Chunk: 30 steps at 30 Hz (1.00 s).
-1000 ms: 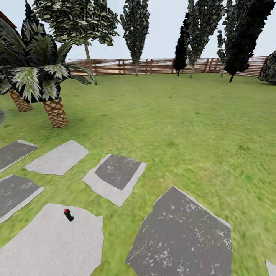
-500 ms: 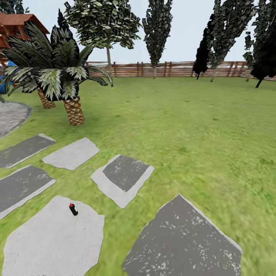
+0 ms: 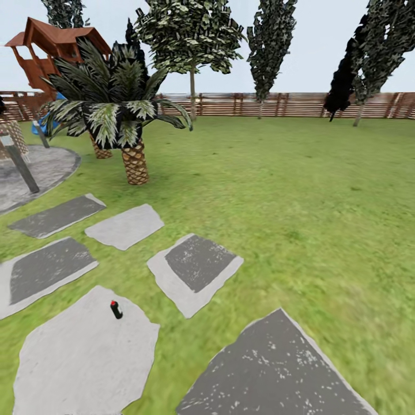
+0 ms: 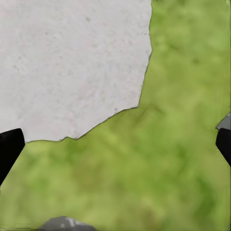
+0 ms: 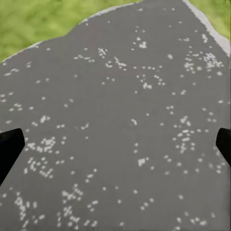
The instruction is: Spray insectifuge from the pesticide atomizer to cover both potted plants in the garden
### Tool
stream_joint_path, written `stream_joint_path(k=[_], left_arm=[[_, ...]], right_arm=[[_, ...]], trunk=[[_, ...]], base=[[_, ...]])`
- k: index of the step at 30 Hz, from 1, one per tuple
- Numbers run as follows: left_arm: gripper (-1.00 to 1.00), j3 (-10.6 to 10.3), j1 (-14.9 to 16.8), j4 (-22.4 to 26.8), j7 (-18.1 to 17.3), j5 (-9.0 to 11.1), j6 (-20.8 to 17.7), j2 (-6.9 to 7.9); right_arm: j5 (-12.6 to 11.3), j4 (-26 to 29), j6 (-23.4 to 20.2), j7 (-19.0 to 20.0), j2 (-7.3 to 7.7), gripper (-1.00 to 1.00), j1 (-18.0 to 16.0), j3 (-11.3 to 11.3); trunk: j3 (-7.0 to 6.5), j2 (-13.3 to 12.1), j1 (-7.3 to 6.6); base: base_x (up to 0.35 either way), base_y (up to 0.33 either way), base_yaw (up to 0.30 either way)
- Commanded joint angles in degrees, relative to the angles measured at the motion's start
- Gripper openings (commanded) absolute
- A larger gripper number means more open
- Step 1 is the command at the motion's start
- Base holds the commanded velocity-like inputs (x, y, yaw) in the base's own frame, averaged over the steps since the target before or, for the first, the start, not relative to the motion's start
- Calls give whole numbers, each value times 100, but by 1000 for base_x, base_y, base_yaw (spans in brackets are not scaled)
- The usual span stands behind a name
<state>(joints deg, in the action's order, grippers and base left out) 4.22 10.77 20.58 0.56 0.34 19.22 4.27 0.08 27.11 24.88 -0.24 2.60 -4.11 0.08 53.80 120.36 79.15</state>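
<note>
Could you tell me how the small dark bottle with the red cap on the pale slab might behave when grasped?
The small dark red-capped bottle looks slim, so probably light and easily knocked over. If round, it may roll across the flat pale grey stone slab once tipped.

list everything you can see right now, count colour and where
small bottle: 1, black with a red tip, on the pale slab at lower left
stepping slabs: 6, pale grey or dark grey, across the lawn at left and bottom
round patio: 1, grey, far left edge
lawn: 1, green, all around
palms: 2, brown scaly trunks with green fronds, left, one behind the other
tall trees: several, dark green, along the fence
fence: 1, brown slatted wood, across the back
play tower: 1, reddish brown, top left
left hand: 1, black fingertips at the frame edges, open over grass and pale slab
right hand: 1, black fingertips, open over a dark slab
</note>
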Motion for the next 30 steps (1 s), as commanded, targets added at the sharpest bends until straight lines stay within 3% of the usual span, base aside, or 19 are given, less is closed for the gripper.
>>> stream_joint_path(k=[1, 9, 30], left_arm=[[100, 25, 4, -4, 6, 2, 19, -2], [100, 89, 4, -3, 6, 1, 20, -4], [100, 88, 4, -5, -3, -7, 20, -18]], right_arm=[[1, -4, 17, -2, 1, 100, -2, 1], [1, -4, 17, -2, 2, 100, -2, 1], [9, -4, 17, -2, -5, 100, -2, 9]], trunk=[[5, 2, 1], [5, 2, 1], [5, 2, 1]], base=[[151, -266, 278], [141, -174, 278], [11, -7, 278]])
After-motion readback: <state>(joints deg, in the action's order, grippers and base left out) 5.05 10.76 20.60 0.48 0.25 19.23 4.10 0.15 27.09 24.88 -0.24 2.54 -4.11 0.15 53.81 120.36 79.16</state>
